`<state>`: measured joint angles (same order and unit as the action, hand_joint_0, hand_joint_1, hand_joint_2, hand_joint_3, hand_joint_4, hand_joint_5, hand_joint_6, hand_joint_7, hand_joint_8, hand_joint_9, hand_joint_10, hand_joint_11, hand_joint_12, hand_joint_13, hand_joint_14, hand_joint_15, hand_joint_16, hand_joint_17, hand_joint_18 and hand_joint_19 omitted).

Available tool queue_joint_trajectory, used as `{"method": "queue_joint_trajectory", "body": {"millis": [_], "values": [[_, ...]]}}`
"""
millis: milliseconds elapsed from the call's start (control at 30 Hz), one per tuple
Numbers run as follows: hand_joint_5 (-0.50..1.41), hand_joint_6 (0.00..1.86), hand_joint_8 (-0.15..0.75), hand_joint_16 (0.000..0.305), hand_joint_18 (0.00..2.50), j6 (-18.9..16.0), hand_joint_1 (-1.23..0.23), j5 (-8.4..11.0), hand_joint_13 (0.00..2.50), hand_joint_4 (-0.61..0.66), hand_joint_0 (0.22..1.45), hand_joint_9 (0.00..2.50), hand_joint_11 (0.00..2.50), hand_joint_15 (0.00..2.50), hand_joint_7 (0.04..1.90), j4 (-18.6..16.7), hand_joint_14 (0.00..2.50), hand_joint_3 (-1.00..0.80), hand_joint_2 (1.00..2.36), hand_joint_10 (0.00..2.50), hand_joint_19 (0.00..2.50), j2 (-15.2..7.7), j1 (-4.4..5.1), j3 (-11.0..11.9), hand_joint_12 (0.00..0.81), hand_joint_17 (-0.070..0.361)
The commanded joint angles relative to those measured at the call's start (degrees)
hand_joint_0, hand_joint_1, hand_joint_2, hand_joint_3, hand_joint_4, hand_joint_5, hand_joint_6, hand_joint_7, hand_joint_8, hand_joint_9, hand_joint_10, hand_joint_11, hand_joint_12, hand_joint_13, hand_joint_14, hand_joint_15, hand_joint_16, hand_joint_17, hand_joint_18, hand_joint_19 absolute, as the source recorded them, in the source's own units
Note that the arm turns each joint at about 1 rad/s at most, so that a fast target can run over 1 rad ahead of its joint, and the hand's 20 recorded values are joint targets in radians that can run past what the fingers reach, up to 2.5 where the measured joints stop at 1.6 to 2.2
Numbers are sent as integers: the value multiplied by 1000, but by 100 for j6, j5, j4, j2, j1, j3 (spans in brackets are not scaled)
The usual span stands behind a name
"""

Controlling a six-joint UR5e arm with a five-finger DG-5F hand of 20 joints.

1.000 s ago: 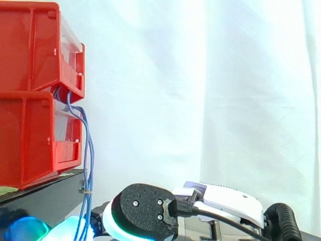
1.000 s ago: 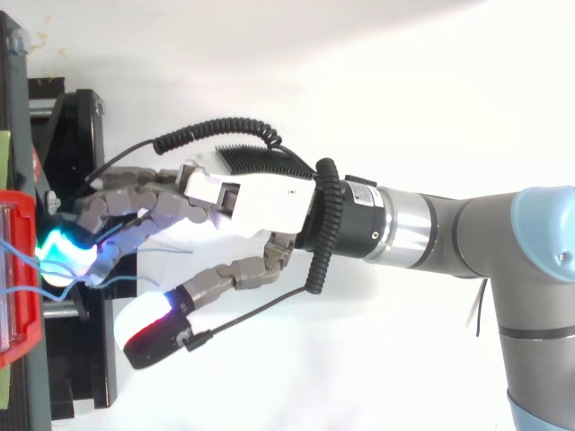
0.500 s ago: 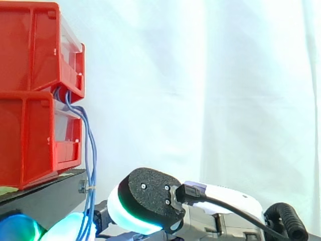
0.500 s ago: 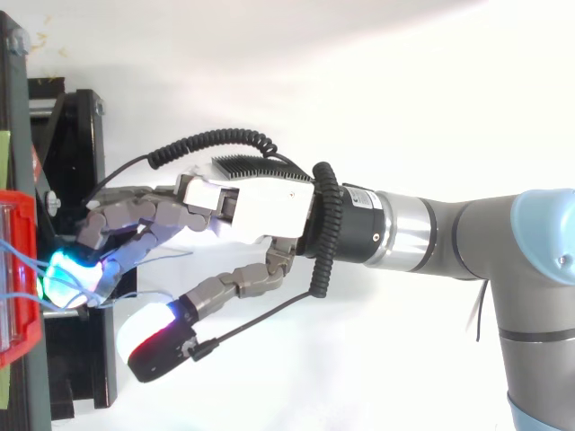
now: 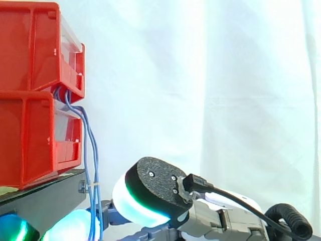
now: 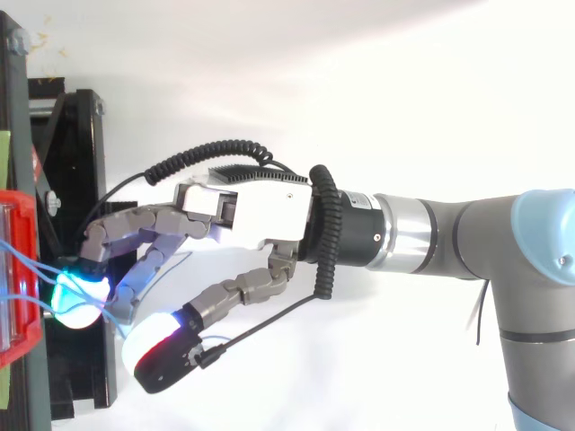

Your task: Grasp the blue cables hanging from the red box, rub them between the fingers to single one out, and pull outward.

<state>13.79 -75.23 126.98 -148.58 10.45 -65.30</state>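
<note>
Blue cables (image 5: pixel 95 206) are hanging from the gap under the upper red box (image 5: pixel 30 50) at the left, trailing down past the black stand (image 5: pixel 45 193) as a loose bundle of thin strands, banded by a small tie partway down. The hand (image 6: pixel 243 211) is reaching in from the right, and its glowing cyan fingertips (image 6: pixel 76 296) are just beside the box with the strands lying loose across them, while the thumb (image 6: pixel 166 355) is standing well apart. Grasping is still under way; rubbing to single out one strand and the outward pull are yet to come, since the cables are hanging slack
</note>
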Motion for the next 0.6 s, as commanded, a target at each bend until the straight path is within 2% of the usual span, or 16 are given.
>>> {"method": "queue_joint_trajectory", "body": {"millis": [0, 200, 467, 567], "values": [[-89, 503, 264, 42, 318, -254, -637, -115, 538, 317, 571, 1029, 545, 296, 986, 186, 12, -454, 1003, 16, 243, 40, -34, 0, 338, 95], [-87, 503, 264, 42, 341, -369, -636, -141, 559, 317, 574, 1037, 548, 308, 1002, 476, 12, -452, 1003, 16, 254, 101, -60, 0, 338, 95], [-85, 503, 264, 42, 358, -501, -635, -133, 570, 319, 578, 1040, 546, 304, 1007, 1118, 12, -450, 1003, 16, 269, 312, -96, 0, 338, 95], [-85, 503, 262, 42, 362, -501, -636, -141, 576, 313, 579, 1040, 541, 309, 1010, 1223, 12, -449, 1003, 18, 276, 356, -104, -9, 337, 95]]}}
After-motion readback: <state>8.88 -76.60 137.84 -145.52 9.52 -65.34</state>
